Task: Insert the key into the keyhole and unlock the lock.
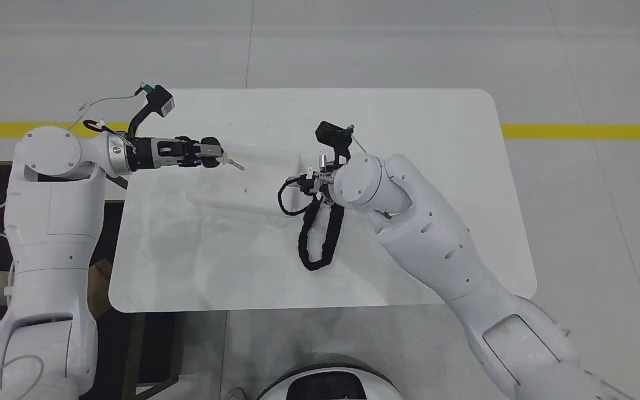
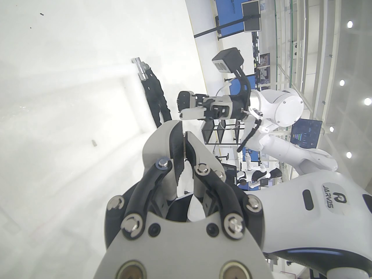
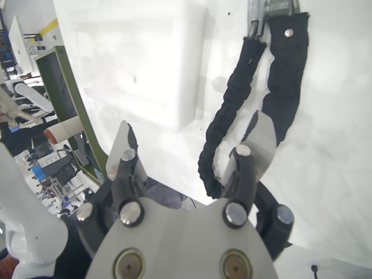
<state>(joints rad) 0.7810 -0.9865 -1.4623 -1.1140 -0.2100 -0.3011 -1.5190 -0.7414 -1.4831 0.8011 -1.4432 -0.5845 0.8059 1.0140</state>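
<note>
The lock is a black cloth-covered chain loop (image 1: 319,236) with a silver cylinder (image 3: 257,1) at one end, lying on the white table (image 1: 440,130). My left gripper (image 1: 214,153) hovers over the table's back left, shut on a small silver key (image 1: 233,162) that points toward the lock. In the left wrist view its pads (image 2: 177,143) pinch a thin metal edge, with the chain (image 2: 155,97) farther off. My right gripper (image 3: 194,137) hangs open and empty above the chain (image 3: 279,88), facing the left arm, also seen as the right gripper (image 2: 189,108).
A low white foam block (image 3: 162,59) lies on the table between the two grippers, beside the chain. The table's rounded edge (image 3: 87,123) lies beyond it, with room clutter past that. Bare table stretches to the right (image 1: 450,220).
</note>
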